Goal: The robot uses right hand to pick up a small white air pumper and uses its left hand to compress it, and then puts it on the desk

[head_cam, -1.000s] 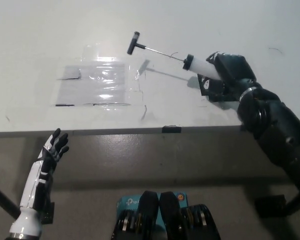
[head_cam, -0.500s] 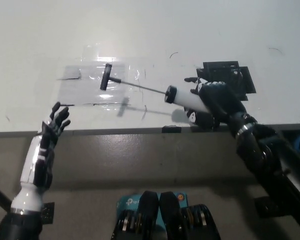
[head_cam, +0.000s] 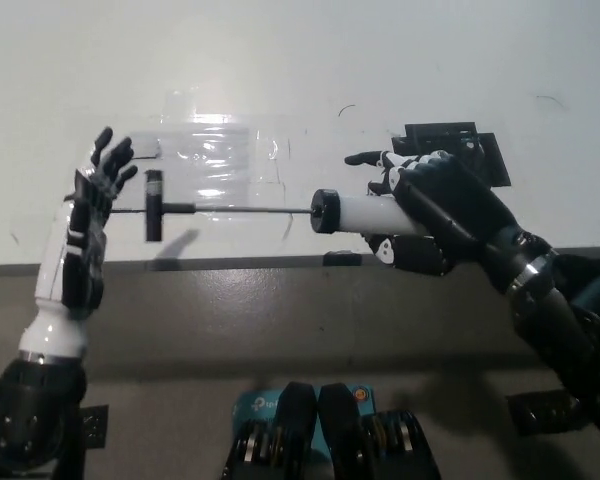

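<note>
My black right hand (head_cam: pixel 435 215) is shut on the small white air pumper (head_cam: pixel 360 212), holding its white barrel level above the desk's front edge. The thin rod runs left from the barrel's black cap to the black T-handle (head_cam: pixel 153 205), fully drawn out. At the left my white left hand (head_cam: pixel 92 205) is raised, open with fingers spread, its palm facing the handle from a short gap away, not touching it.
A clear plastic sheet (head_cam: pixel 205 150) is taped flat on the white desk (head_cam: pixel 300 60) behind the pumper. A black holder (head_cam: pixel 458 145) lies on the desk behind my right hand. The desk's front edge (head_cam: pixel 230 262) runs just below the pumper.
My right hand has swung the pumper up and leftward until it lies level over the desk edge. My left hand has risen to beside the T-handle.
</note>
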